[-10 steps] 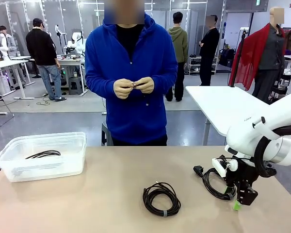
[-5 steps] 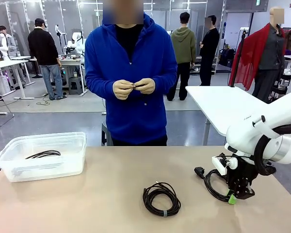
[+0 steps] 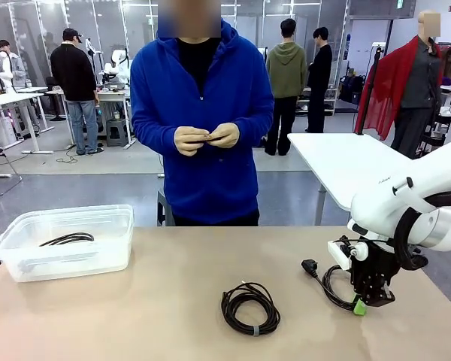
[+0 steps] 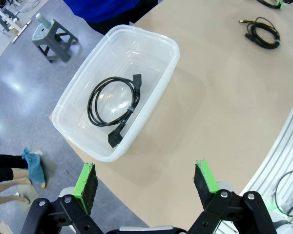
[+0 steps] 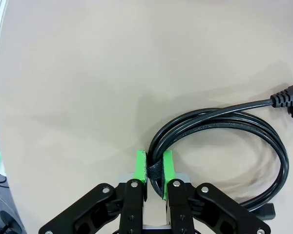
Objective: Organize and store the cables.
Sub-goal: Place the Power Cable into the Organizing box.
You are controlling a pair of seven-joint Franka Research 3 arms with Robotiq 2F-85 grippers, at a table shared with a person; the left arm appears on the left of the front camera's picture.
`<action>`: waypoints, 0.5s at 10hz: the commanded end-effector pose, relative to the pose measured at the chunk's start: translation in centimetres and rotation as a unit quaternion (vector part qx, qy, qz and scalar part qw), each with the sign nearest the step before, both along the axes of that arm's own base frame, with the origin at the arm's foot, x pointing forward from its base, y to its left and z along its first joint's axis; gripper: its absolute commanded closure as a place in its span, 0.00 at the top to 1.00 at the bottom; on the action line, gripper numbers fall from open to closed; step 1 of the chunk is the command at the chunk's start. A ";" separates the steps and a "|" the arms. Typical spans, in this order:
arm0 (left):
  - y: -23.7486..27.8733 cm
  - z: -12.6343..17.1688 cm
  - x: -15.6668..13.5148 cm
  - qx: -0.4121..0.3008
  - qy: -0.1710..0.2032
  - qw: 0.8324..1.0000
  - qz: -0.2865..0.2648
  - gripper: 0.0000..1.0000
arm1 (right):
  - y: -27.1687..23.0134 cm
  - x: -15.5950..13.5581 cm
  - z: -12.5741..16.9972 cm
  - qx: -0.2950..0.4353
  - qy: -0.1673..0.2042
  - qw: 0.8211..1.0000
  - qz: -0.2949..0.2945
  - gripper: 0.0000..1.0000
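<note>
1. At the left end of the table (image 3: pixel 173 256) stands a clear bin (image 3: pixel 30 259). One coiled cable (image 4: pixel 112 105) lies flat on its floor, tied with a small band, with both plug ends inside the walls.
2. The left gripper (image 4: pixel 144 165) hangs above the table's near edge, just short of the bin. Its jaws are spread wide with nothing between the green pads. The cable in the bin is well apart from them, beyond the fingertips.
3. Behind the table's middle stands a person in a blue hoodie. Both of the person's hands (image 3: pixel 207 138) are joined at chest height; whether they pinch anything is too small to tell.
4. On the bare table in the middle lies a second cable (image 3: pixel 249 307), a round coil with a small band on its near side. No gripper touches it.
5. To the right lies a third cable (image 5: pixel 219 114), its plug (image 5: pixel 289 100) pointing away from the coil.
6. The right gripper (image 5: pixel 154 155) stands down on the table at this coil's near edge. Its jaws are clenched on the banded part of the third cable. The strands sit squeezed between the two green pads, and the rest of the loop fans out ahead of and beside the fingertips.
</note>
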State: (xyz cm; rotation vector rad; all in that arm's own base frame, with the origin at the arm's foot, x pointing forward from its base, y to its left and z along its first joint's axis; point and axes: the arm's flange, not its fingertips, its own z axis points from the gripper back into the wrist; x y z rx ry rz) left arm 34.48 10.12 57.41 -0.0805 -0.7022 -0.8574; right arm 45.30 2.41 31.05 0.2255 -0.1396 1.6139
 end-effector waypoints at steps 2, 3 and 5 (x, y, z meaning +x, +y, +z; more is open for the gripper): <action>-0.2 0.1 -0.1 0.004 0.001 1.000 0.009 1.00 | 2.1 -0.5 5.7 -0.047 -0.022 0.999 -0.018 0.00; -0.2 0.1 -0.1 0.004 0.001 1.000 0.009 1.00 | 2.4 -0.7 7.5 -0.040 -0.037 0.998 -0.023 0.00; -0.2 0.1 -0.1 0.004 0.001 1.000 0.009 1.00 | 2.9 -1.2 10.7 -0.033 -0.056 0.997 -0.041 0.00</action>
